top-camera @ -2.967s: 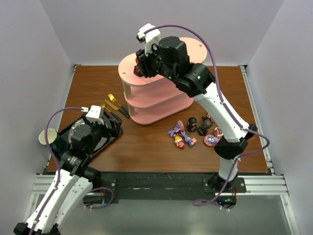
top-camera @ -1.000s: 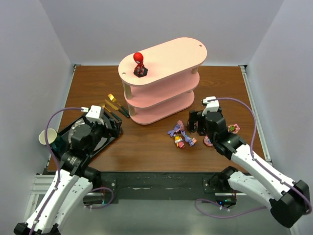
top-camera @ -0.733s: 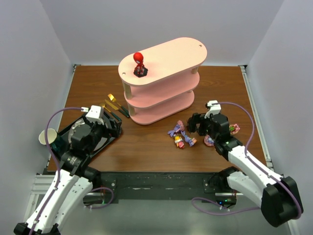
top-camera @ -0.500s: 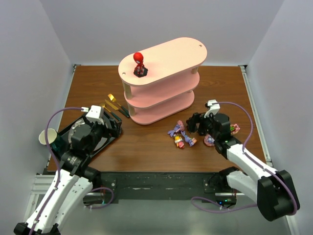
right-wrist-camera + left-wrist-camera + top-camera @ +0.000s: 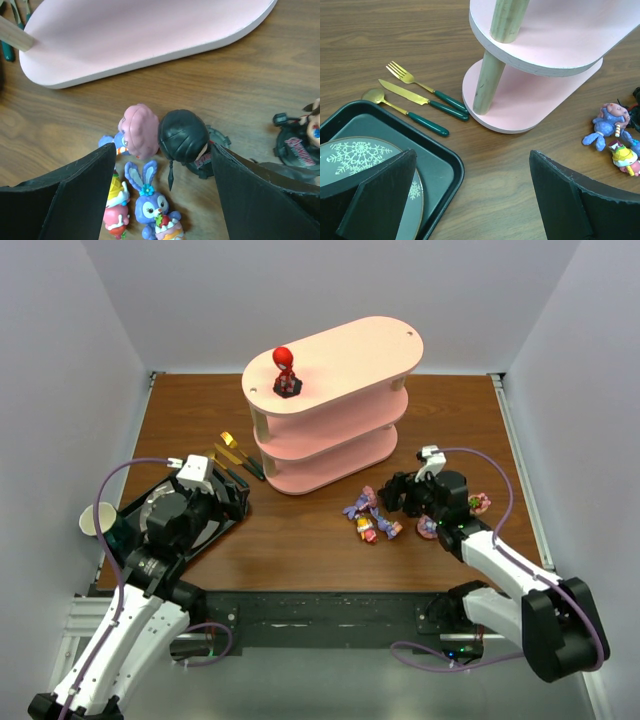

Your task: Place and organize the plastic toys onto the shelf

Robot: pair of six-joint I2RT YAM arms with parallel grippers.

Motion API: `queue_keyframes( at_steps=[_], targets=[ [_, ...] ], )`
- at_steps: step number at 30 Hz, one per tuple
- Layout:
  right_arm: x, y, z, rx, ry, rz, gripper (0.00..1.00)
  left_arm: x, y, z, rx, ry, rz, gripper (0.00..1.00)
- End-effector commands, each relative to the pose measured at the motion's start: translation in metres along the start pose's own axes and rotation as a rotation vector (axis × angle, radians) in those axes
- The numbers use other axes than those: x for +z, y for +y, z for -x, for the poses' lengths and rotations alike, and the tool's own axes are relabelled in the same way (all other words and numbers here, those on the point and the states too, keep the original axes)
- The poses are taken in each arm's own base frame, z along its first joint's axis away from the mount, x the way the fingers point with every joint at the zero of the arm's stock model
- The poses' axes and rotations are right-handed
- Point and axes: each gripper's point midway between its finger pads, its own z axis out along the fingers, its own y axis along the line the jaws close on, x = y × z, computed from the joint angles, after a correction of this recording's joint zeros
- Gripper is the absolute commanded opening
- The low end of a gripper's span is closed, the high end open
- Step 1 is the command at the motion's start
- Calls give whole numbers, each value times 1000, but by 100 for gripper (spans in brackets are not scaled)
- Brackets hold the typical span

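Right gripper (image 5: 164, 150) hung wide open over the black-haired figure (image 5: 182, 135), grasping nothing. Left gripper (image 5: 472, 160) gaped empty by the tray (image 5: 447, 172); red figure (image 5: 285, 370) stood atop the shelf (image 5: 350, 350).

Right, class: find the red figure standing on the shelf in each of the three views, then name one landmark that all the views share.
Top external: the red figure stands upright on the top board of the pink shelf, near its left end.
Left wrist: not in it; only the shelf's lower boards and a post show.
Right wrist: not in it.
Shared landmark: the shelf's bottom board, at upper right in the left wrist view and across the top in the right wrist view.
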Motion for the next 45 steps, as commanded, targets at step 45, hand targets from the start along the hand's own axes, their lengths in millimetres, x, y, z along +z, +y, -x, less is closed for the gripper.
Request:
queue_keyframes(
  at_steps=[45],
  targets=[
    [21, -5, 9, -62, -19, -143, 74, -1, -15, 18, 22, -54, -80, 100]
  ],
)
